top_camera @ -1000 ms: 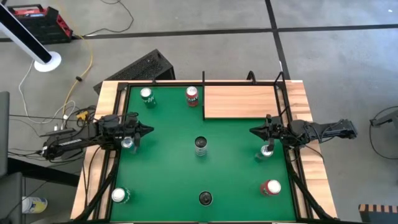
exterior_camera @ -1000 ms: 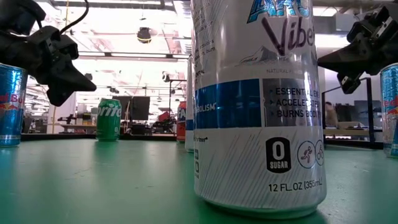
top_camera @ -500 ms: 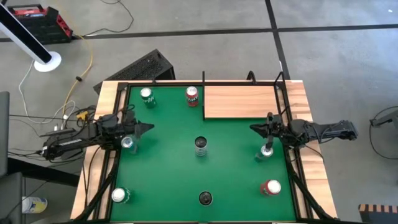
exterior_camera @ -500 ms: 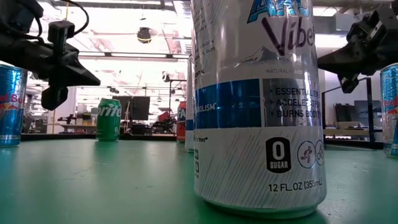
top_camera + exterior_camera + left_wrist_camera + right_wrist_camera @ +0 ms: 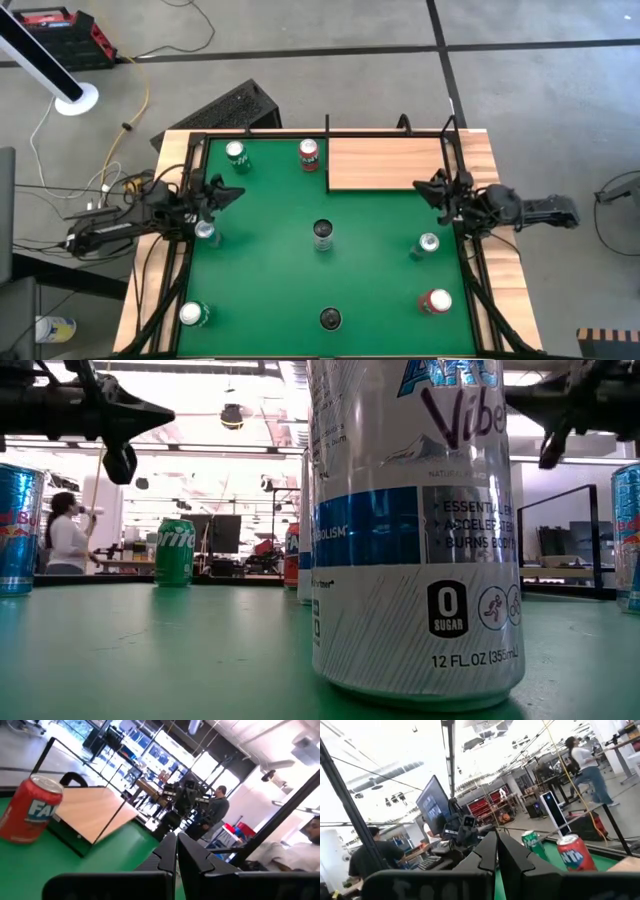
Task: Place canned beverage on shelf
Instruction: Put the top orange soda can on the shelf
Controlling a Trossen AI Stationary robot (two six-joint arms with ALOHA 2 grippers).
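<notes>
We see both the left gripper (image 5: 238, 190) and the right gripper (image 5: 418, 186) closed and empty above the table, the shelf (image 5: 386, 163) bare at one o'clock, so a closed approach could topple a can (image 5: 428, 243).

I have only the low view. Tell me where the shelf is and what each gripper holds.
Observer: In the high view the shelf lies in the green table's top right corner.
Operator: Now the grippers.
Observer: The left gripper is shut and holds nothing, near the table's left edge.
Operator: And the right one.
Observer: The right gripper is shut and holds nothing too, just off the shelf's lower edge; a silver-topped can stands apart from it, farther down the picture.
</notes>
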